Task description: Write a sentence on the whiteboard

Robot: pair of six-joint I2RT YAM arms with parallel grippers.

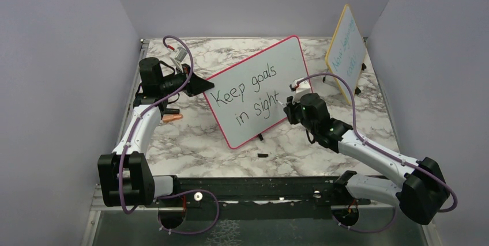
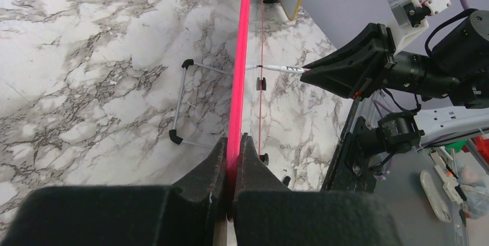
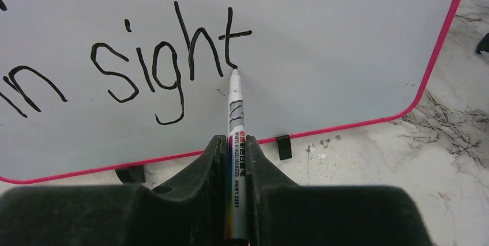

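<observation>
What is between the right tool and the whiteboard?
A marker lies there. The right tool is shut on it, and the marker's tip touches the whiteboard. The right wrist view shows this most clearly.

You have open surface (image 1: 190, 142) in front of the whiteboard (image 1: 285, 59) between the arms, where only a small black piece (image 1: 262, 155) lies. The left claw (image 1: 202, 84) clamps the board's left edge and the right claw (image 1: 288, 106) holds its marker (image 3: 236, 113) against the face, while the yellow-framed board (image 1: 348, 50) crowds the far right corner.
</observation>
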